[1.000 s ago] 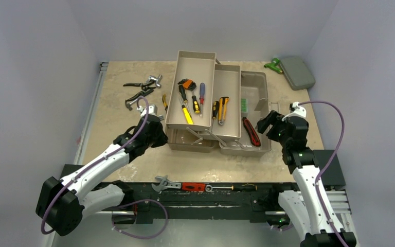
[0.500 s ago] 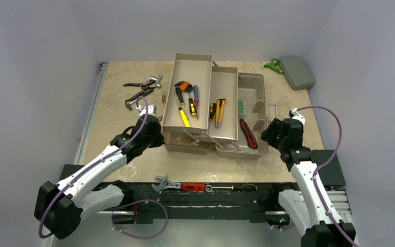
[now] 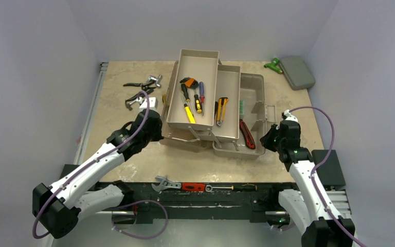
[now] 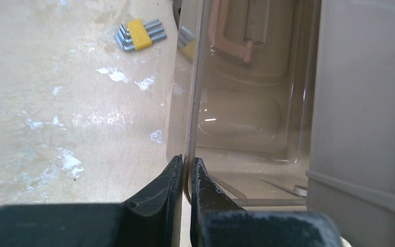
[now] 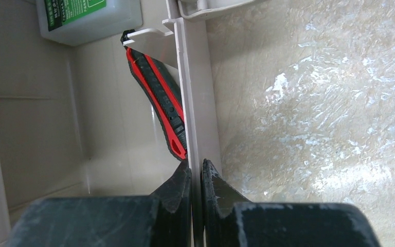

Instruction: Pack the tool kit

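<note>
Right pincer (image 5: 195, 169) has snapped shut on the right wall of the toolbox (image 3: 254, 85), beside the red knife (image 5: 157, 95). Left pincer (image 4: 185, 167) pinches its smoky lid (image 4: 236, 113). Toolbox sits mid worktop (image 3: 195, 162), trays (image 3: 199, 64) spread; next is likely folding them shut.

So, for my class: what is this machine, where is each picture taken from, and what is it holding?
These are two robot arms bolted side by side at the near edge of a table, each ending in a two-finger gripper. The wide picture comes from a fixed camera above and behind them; the two close-ups come from cameras on the wrists. On the table stands a large beige plastic toolbox, trays folded out, holding screwdrivers and a red and black utility knife. The left gripper is shut on its smoky translucent lid; the right gripper is shut on its right wall. Dark pliers and a flat grey case lie aside.
</note>
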You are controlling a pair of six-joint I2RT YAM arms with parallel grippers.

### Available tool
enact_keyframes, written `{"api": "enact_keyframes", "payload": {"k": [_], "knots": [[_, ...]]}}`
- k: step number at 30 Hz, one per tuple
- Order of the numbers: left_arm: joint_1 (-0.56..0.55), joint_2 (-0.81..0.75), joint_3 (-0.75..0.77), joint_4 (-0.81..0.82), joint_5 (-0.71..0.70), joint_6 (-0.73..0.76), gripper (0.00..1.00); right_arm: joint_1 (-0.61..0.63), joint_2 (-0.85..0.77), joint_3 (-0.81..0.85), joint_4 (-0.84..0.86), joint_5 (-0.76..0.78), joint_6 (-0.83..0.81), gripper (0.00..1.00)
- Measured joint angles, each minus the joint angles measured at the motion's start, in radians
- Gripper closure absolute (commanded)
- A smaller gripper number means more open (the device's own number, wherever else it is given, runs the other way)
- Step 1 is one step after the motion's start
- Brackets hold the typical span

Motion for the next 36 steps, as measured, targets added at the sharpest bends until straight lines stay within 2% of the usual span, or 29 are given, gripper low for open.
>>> {"api": "enact_keyframes", "payload": {"k": [9,16,26,36], "knots": [[-0.108,-0.005,0.129,-0.055,-0.16,0.071,1.0,0.001,0.01,0.001,0.008,-0.053,-0.003,1.0],[-0.247,0.073,0.249,-0.116,-0.372,0.105,1.0,0.029,0.029,0.024,-0.012,-0.042,-0.003,1.0],[-0.459,0.232,0.413,-0.168,-0.735,0.221,1.0,0.194,0.12,0.092,-0.053,0.093,0.031,1.0],[-0.605,0.426,0.601,-0.32,-0.982,0.22,1.0,0.297,0.187,0.121,-0.022,0.18,0.078,1.0]]}}
